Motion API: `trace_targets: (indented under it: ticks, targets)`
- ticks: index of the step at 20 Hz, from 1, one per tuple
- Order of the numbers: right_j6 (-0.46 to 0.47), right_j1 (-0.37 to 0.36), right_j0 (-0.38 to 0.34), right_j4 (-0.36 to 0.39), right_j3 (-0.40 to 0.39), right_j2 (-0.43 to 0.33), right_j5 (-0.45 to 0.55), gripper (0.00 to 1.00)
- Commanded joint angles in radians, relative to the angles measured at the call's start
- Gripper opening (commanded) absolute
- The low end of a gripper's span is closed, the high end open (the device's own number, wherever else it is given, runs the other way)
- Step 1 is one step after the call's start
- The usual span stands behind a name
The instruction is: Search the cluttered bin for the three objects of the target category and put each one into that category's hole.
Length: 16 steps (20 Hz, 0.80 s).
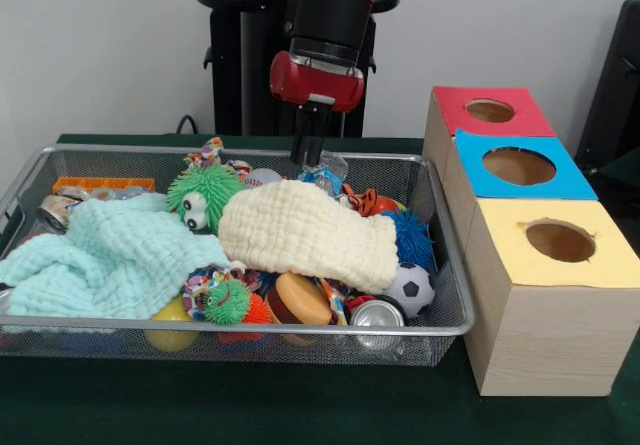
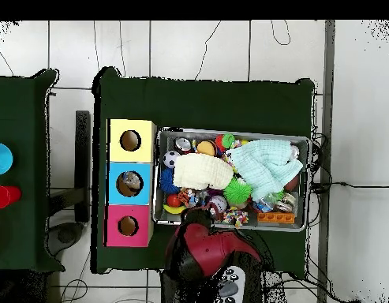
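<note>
Gripper (image 1: 308, 152) grip state unclear, cloths (image 1: 300, 230) hiding bin (image 1: 240, 326) clutter, possibly bottles

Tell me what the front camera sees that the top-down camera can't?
Only the front view shows the gripper hanging over the bin's far side, and the silver can clearly. Only the overhead view shows something sitting inside the blue hole, plus a blue cup on another table. Both show the cream cloth, mint cloth and three coloured holes.
</note>
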<state>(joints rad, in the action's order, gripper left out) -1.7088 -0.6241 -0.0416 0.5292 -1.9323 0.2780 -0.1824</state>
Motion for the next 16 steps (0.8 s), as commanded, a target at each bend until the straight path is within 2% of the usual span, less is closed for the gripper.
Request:
trace_targets:
  ticks: [1,6,11,16]
  targets:
    - [-0.063,0.021,-0.043,0.04,0.037,-0.055,0.088,1.0]
    - [-0.089,0.009,-0.072,0.02,0.001,-0.09,0.102,1.0]
    - [-0.088,0.003,-0.087,0.01,0.002,-0.109,0.123,1.0]
    - [-0.125,0.024,-0.13,-0.003,-0.046,-0.195,0.107,1.0]
